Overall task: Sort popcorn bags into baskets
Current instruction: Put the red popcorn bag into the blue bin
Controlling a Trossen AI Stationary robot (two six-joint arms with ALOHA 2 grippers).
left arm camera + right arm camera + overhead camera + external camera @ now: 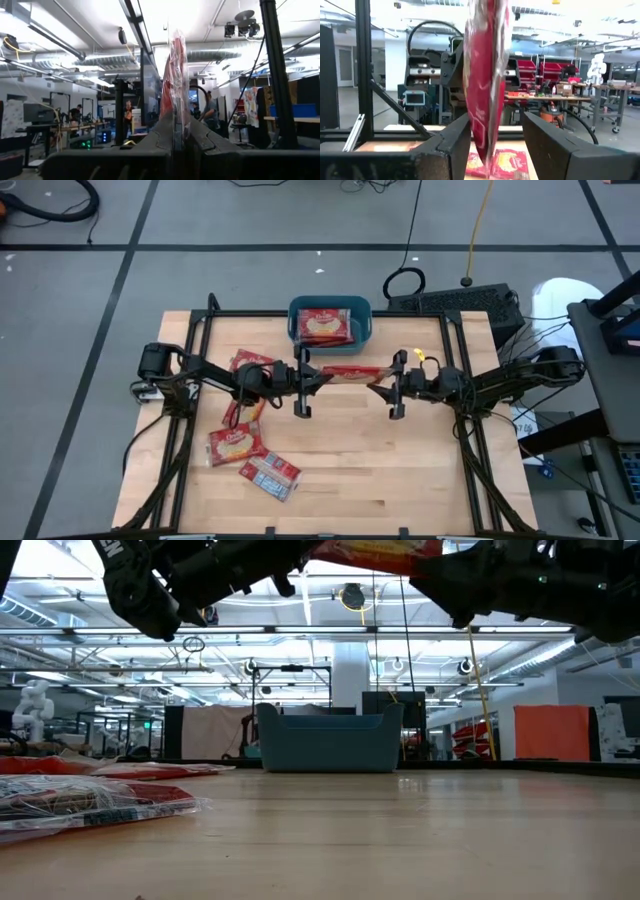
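A red, glossy bag (pixel 350 373) hangs mid-air just at 6 o'clock of the tub (pixel 364 308) (bags inside), the left gripper (pixel 318 376) clamped on one end; the right gripper (pixel 383 384) stands open around the other

Wooden surface (pixel 400 470): lying pale and planked inside a black metal frame (pixel 455 370). Grey floor (pixel 250 220): running around it, crossed by dark tape lines. Black cable loop (pixel 404 283): lying on the floor just behind the surface. Yellow cable (pixel 478 225): trailing across the floor nearby. Orange panel (pixel 552 732): standing in the room beyond. Person (pixel 129 112): standing far off among workbenches. Red storage bins (pixel 547 71): sitting on shelving in the background.
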